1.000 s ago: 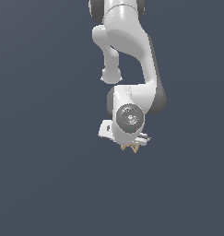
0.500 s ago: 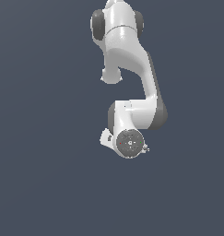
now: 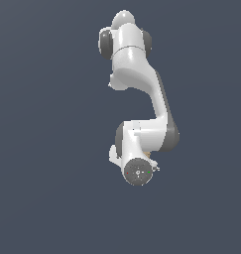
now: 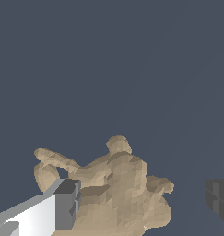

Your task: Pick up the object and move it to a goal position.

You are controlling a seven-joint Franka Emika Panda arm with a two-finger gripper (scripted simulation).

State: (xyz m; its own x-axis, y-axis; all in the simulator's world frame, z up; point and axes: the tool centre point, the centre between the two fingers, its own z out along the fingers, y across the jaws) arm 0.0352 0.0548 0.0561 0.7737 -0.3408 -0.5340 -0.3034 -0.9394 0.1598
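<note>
Plain dark grey-blue floor [image 3: 47,198] fills both views, no edges, walls or markings visible, open room on every side of the arm [image 3: 142,99]. In the exterior view the arm hangs down from the top of the picture, elbow bent to the exterior view's right, wrist flange facing the camera low in the frame; the hand is mostly hidden behind the flange. Object [image 4: 118,189] is a tan, lumpy, faceted figure with stubby limb-like bumps: one rounded knob on top, two thin arms stretching off one side, a short stub on the other. In the wrist view it sits between the two fingers of the gripper [image 4: 145,203]: the white finger with its grey pad [image 4: 67,205] overlaps the object's near side, looks to be touching it, while the dark pad of the other finger shows at the frame edge with a visible gap to the object. So jaws are spread wider than the object, not clamped. In the exterior view only a tiny tan sliver [image 3: 150,155] peeks out beside the wrist, too small to read.
</note>
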